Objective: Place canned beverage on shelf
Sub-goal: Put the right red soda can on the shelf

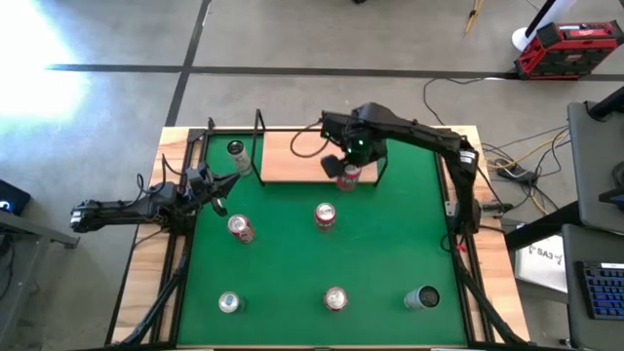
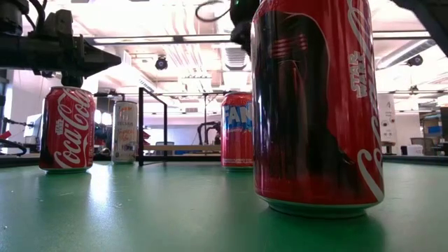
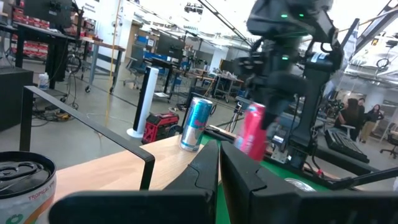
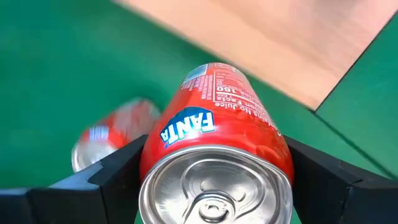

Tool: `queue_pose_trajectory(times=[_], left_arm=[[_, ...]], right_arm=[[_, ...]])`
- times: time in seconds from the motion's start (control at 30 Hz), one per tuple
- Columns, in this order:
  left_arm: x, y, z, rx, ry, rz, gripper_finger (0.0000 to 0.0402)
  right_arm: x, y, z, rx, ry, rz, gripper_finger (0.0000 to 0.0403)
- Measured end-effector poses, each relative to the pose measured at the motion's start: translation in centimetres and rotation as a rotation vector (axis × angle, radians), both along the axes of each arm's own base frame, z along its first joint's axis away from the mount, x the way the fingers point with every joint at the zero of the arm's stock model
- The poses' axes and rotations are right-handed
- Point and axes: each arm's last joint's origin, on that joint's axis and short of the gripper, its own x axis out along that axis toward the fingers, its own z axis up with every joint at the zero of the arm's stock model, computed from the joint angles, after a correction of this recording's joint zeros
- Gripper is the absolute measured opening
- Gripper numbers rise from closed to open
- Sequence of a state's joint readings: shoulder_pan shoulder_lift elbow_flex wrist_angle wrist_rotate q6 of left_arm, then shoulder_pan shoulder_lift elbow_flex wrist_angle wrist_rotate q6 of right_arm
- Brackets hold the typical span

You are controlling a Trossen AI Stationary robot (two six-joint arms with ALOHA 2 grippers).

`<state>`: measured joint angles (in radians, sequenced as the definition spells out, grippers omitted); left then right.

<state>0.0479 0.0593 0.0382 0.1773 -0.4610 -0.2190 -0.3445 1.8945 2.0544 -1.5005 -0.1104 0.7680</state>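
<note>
A red Fanta can hangs tilted with my right gripper shut on it, one dark finger on each side. It is well above the green mat, at the front right edge of the shelf, a light wooden board with black uprights. The left wrist view shows the same can tilted beside the board, with a blue and silver can standing at the board's far end. My left gripper waits shut at the mat's left edge.
A pale can stands on the mat just left of the shelf. Two red cans stand mid-mat. Three more cans line the front edge, the right one dark. A large Coca-Cola can fills the low view.
</note>
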Motion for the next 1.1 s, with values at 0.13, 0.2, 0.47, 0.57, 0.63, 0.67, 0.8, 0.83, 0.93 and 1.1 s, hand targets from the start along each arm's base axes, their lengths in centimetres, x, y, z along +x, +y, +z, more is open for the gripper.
queue_pose_trajectory(times=[0.13,0.2,0.47,0.57,0.63,0.67,0.8,0.83,0.93,1.1], left_arm=[[0.0,0.0,0.0,0.0,0.0,0.0,0.0],[0.0,0.0,0.0,0.0,0.0,0.0,0.0],[0.0,0.0,0.0,0.0,0.0,0.0,0.0],[0.0,0.0,0.0,0.0,0.0,0.0,0.0],[0.0,0.0,0.0,0.0,0.001,0.0,0.0],[0.0,0.0,0.0,0.0,0.0,0.0,0.0],[0.0,0.0,0.0,0.0,0.0,0.0,0.0],[0.0,0.0,0.0,0.0,0.0,0.0,0.0],[0.0,0.0,0.0,0.0,0.0,0.0,0.0],[0.0,0.0,0.0,0.0,0.0,0.0,0.0]], right_arm=[[0.9,-1.9,-0.8,0.008,0.009,-0.088,0.0324],[1.4,-2.8,-1.3,0.01,0.013,-0.111,0.0324],[3.2,-5.6,-2.2,-0.001,-0.013,-0.14,0.0325],[3.4,-6.5,-2.2,-0.01,-0.025,-0.145,0.0325],[3.3,-7.0,-2.4,-0.012,-0.022,-0.15,0.0325],[3.1,-7.3,-2.5,-0.013,-0.02,-0.151,0.0325],[2.7,-8.5,-2.7,-0.022,-0.02,-0.146,0.0326],[2.6,-8.7,-2.7,-0.025,-0.021,-0.14,0.0326],[2.5,-9.1,-2.6,-0.039,-0.032,-0.109,0.0326],[2.5,-9.1,-2.6,-0.064,-0.026,-0.051,0.0327]])
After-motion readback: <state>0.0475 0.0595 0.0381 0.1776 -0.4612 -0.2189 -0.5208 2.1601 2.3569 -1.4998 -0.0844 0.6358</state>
